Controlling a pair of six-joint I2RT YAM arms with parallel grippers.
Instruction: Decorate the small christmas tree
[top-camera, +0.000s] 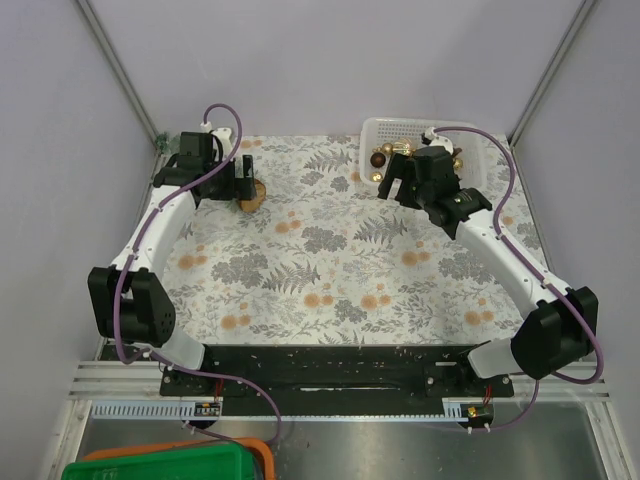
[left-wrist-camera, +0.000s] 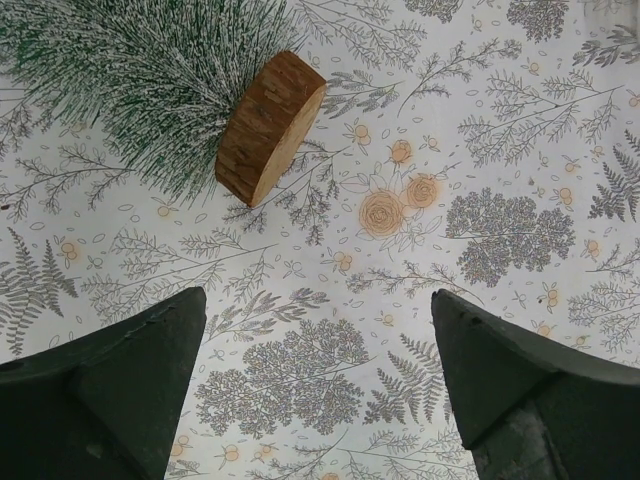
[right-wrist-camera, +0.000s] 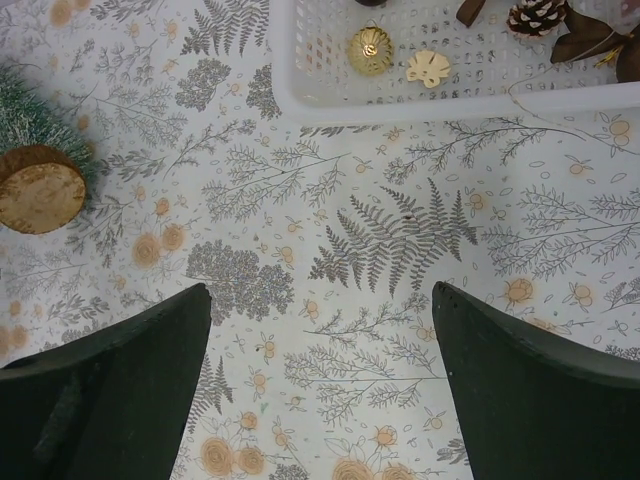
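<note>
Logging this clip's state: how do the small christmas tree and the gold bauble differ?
The small christmas tree lies on its side on the patterned cloth; the gold bauble sits inside the white basket. The tree is bristly frosted green with a wooden base; the bauble is smooth and shiny. The tree is far larger. Neither is held.

small christmas tree (left-wrist-camera: 130, 80): wiry bristles, dark green, white-frosted tips, matt. base (left-wrist-camera: 268, 128): raw wood, rough bark rim, sawn face showing grain. surface (left-wrist-camera: 480, 130): printed floral covering, smooth, matt; cloth or paper, can't tell. basket (right-wrist-camera: 450, 105): white perforated plastic, slight sheen. bauble (right-wrist-camera: 371, 50): glossy gold, mirror-like. left gripper (left-wrist-camera: 317, 292), right gripper (right-wrist-camera: 320, 287): looks like dark matt plastic.
</note>
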